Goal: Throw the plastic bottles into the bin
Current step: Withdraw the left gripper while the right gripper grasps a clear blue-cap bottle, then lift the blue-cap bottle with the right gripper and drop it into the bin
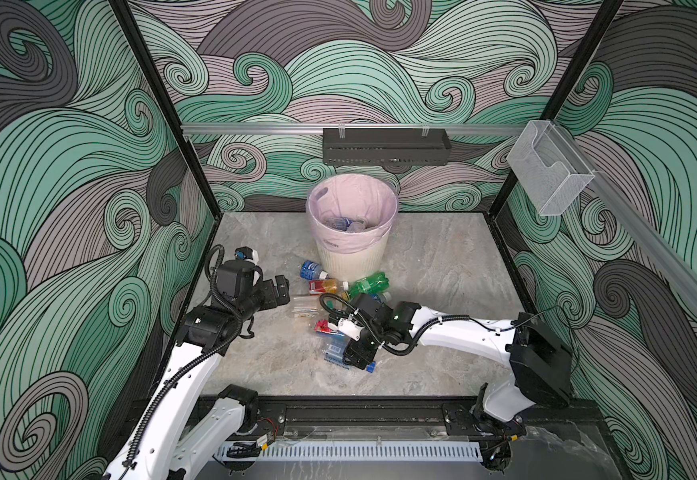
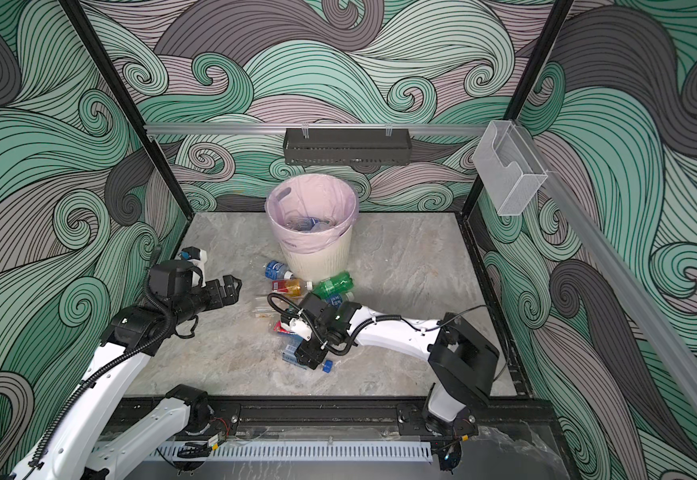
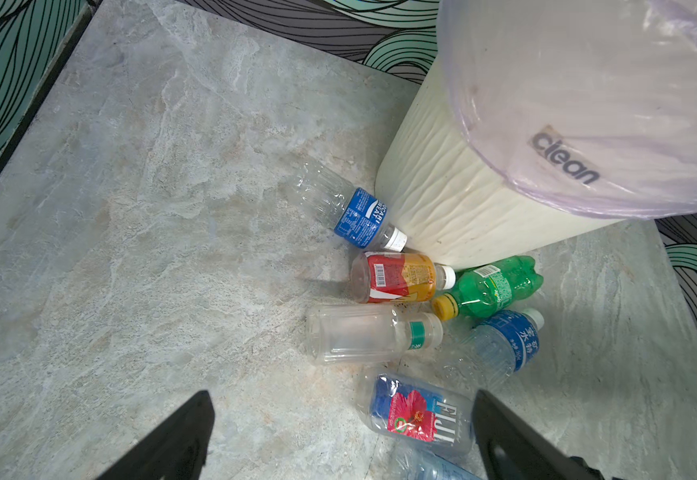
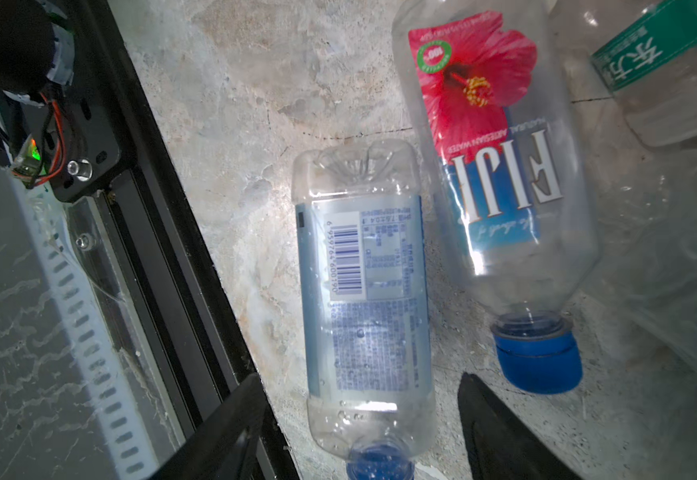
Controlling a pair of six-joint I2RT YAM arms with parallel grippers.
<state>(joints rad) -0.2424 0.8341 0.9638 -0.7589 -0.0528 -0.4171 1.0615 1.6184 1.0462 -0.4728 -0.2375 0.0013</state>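
The right arm's wrist hides much of two bottles in both top views; a blue cap (image 1: 371,366) and strips of label peep out beneath it. From the right wrist, the barcode bottle (image 4: 363,291) has its cap cut off by the frame edge, and a clear bottle (image 4: 671,249) near it blurs out of focus. Inside the bin (image 1: 353,257), a heap of bottles (image 1: 344,224) sits deep in the pink bag (image 1: 355,195), too tangled to count.

A grey marbled bench (image 1: 442,291) carries everything, boxed in by walls (image 1: 68,187) of green and grey swirls. A black tray (image 1: 384,145) hangs at 12 o'clock and a clear box (image 1: 546,174) at 2 o'clock.

The bin stands at 12 o'clock on the bench. Loose bottles lie on their sides at its 6 o'clock, with a green bottle (image 3: 492,286) close against its foot.

The right tool (image 4: 359,376) is low at the cluster's 6 o'clock, jaws spread to either side of the barcode bottle, with a sliver of bench showing on each side. The FIJI bottle (image 4: 500,166) lies just beside. The left tool (image 1: 283,286) hovers at the cluster's 9 o'clock, jaws wide apart, gripping nothing.
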